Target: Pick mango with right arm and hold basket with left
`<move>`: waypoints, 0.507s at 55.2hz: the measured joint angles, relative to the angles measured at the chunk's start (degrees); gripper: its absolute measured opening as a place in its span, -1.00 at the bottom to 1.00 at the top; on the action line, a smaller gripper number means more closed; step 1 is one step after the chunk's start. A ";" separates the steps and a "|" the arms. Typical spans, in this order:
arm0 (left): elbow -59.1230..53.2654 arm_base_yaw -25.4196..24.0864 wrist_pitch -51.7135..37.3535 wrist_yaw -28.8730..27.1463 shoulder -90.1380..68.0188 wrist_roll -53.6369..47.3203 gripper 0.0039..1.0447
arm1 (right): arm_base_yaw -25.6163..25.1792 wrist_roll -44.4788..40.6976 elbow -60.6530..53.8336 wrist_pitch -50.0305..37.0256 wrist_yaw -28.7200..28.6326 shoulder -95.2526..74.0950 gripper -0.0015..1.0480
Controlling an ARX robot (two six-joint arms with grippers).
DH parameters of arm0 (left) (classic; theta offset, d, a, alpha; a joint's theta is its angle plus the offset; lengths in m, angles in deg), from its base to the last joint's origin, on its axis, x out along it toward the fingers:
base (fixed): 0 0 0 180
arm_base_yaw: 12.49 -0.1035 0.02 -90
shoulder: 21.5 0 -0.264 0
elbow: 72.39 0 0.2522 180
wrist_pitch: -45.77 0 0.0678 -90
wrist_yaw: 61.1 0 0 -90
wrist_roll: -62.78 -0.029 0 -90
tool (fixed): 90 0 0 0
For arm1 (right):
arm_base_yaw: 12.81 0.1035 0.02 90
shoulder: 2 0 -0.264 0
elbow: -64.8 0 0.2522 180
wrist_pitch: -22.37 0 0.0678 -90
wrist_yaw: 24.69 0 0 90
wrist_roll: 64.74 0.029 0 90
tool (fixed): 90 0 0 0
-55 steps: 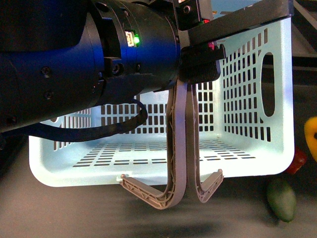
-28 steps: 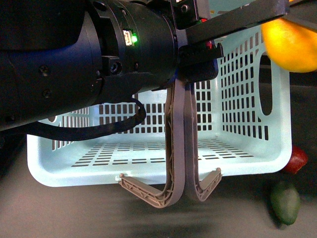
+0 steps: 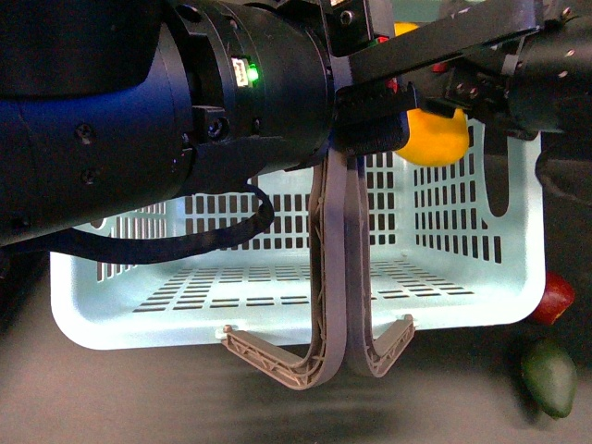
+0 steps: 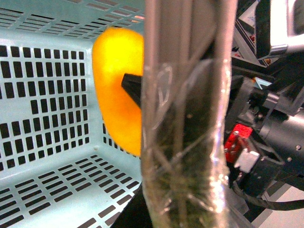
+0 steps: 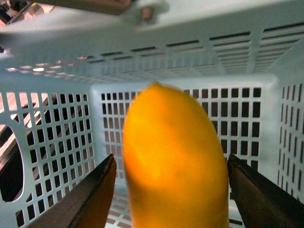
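Observation:
The pale aqua basket (image 3: 462, 305) hangs tilted in the front view, its two brown handles (image 3: 333, 277) drooping down. My left gripper (image 3: 375, 125) is shut on the basket at the handles; they run down the middle of the left wrist view (image 4: 185, 142). My right gripper (image 3: 453, 97) holds the yellow-orange mango (image 3: 435, 137) above the basket's open inside, near the right wall. The mango fills the right wrist view (image 5: 173, 166) between the two dark fingers (image 5: 92, 197), with the basket's slotted walls (image 5: 52, 142) behind. It also shows in the left wrist view (image 4: 116, 109).
A dark green oval fruit (image 3: 550, 375) and a dark red fruit (image 3: 555, 298) lie on the dark table to the right of the basket. My left arm's black body (image 3: 139, 111) blocks the upper left of the front view.
The mango has moved left from the right edge of the view, across the basket's right wall, to hang over the inside. The basket stays held.

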 joint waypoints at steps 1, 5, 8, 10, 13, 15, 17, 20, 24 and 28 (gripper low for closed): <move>0.00 0.00 0.00 -0.02 -0.02 0.00 -0.89 | 0.00 0.07 -0.04 -0.33 0.11 0.02 0.38; 0.00 -0.02 0.00 -0.04 -0.02 -0.02 -0.89 | -0.26 0.35 -0.55 -1.90 0.04 0.85 0.55; 0.00 -0.02 0.00 -0.04 -0.02 0.00 -0.89 | -0.66 0.63 -1.25 -2.49 0.00 2.14 0.68; 0.00 -0.02 0.00 -0.04 0.00 -0.02 -0.89 | -0.96 0.72 -1.90 -2.64 -0.15 3.39 0.78; 0.00 -0.02 0.07 0.15 -0.02 0.13 -0.89 | -1.49 0.90 -3.04 -2.75 -0.59 5.42 0.88; -0.02 -0.02 0.20 0.31 -0.31 0.07 -0.89 | -1.92 0.85 -3.93 -2.75 -0.57 7.17 0.87; -0.02 0.00 0.28 0.15 -0.35 0.20 -0.89 | -2.25 0.85 -4.55 -2.73 -0.59 8.44 0.85; -0.02 0.00 0.31 0.04 -0.52 0.61 -0.89 | -3.23 0.87 -6.19 -2.45 -0.87 11.76 0.84; 0.00 0.00 0.31 0.07 -0.52 0.59 -0.89 | -5.16 0.90 -9.20 -1.40 -0.79 17.66 0.85; 0.00 0.00 0.31 -0.04 -0.52 0.50 -0.89 | -6.84 0.87 -11.89 0.04 -0.76 22.27 0.85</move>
